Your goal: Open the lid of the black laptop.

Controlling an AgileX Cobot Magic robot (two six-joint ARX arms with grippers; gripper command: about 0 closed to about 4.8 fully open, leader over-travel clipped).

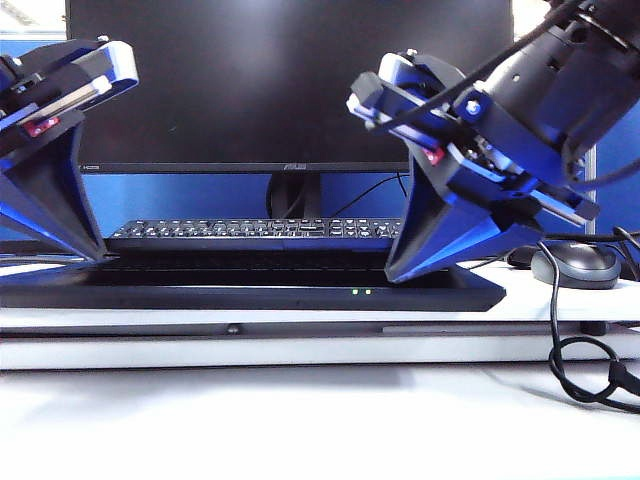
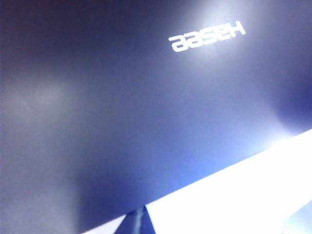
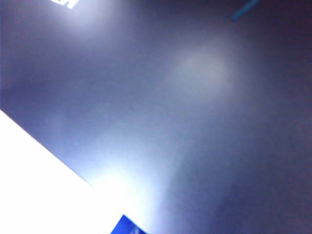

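My left hand (image 1: 85, 250) and right hand (image 1: 420, 268) rested on the black laptop (image 1: 250, 285)'s shut lid (image 2: 122, 122); both were closed.

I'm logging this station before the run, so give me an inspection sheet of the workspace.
Surface: white table, bare in front.
Job's things: black laptop lying flat, lid down, two green LEDs lit on its front edge.
Clutter: separate keyboard behind the laptop, mouse to the right.
Grippers: left gripper and right gripper tips rest on the lid's two ends; both shut.
Cables: mouse cable looping over the table edge.
Surroundings: ASUS monitor, dark.
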